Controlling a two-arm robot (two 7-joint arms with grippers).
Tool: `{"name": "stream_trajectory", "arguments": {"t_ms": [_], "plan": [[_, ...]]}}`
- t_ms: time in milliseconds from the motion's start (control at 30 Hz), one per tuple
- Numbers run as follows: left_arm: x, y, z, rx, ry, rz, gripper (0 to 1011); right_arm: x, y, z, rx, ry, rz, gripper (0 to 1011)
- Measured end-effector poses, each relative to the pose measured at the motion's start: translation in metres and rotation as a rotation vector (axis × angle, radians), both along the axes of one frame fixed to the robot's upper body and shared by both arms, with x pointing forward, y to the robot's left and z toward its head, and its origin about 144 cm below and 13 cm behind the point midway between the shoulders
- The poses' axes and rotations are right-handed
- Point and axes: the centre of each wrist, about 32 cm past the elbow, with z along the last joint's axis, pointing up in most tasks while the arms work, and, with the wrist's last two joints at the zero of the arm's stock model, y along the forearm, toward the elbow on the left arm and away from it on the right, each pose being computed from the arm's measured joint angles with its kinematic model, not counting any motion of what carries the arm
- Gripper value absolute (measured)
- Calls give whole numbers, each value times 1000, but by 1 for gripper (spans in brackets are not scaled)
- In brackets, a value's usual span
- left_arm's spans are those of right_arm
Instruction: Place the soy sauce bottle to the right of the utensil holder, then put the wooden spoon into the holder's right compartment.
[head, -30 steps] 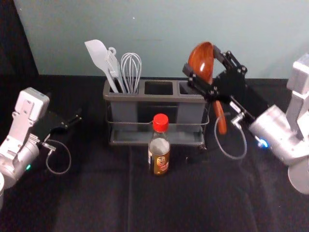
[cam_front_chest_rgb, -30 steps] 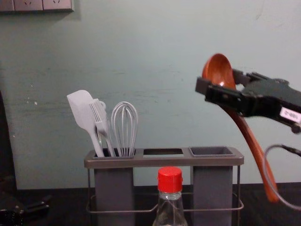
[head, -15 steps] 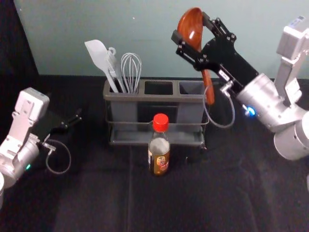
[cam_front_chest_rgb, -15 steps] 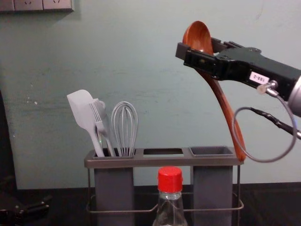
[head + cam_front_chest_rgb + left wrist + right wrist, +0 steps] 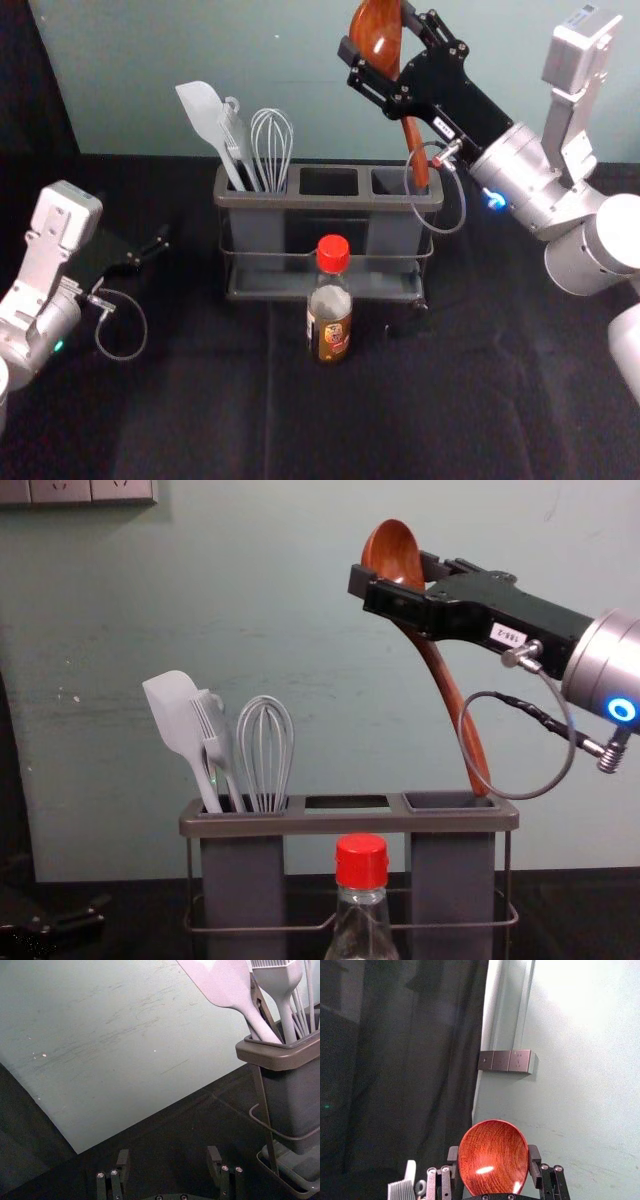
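While the wooden spoon (image 5: pixel 440 670) is gripped at its bowl by the right end effector (image 5: pixel 376 32), its handle's tip is held at the utensil holder's (image 5: pixel 290 202) right compartment (image 5: pixel 393 182). The soy sauce bottle (image 5: pixel 329 318) is seen standing before the holder. The left end effector (image 5: pixel 150 248) is held open at the desk's (image 5: pixel 200 420) left side.

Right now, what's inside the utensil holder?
Left compartment: spatula, brush, whisk, plus a ring-topped item partly covered by the brush. The compartment wall hides their lower ends. Wooden spoon: handle tip at the right compartment opening, can't tell if inside.
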Motion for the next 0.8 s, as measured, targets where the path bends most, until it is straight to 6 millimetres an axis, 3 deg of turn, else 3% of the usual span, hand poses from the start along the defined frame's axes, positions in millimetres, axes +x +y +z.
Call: {"name": "stream_trajectory", "arguments": {"t_ms": [300, 800], "plan": [[0, 0, 0, 0, 0, 0, 1005, 11, 6, -11, -9, -6, 0, 837], [0, 0, 0, 0, 0, 0, 1005, 14, 9, -47, -4, 29, -16, 837]]}}
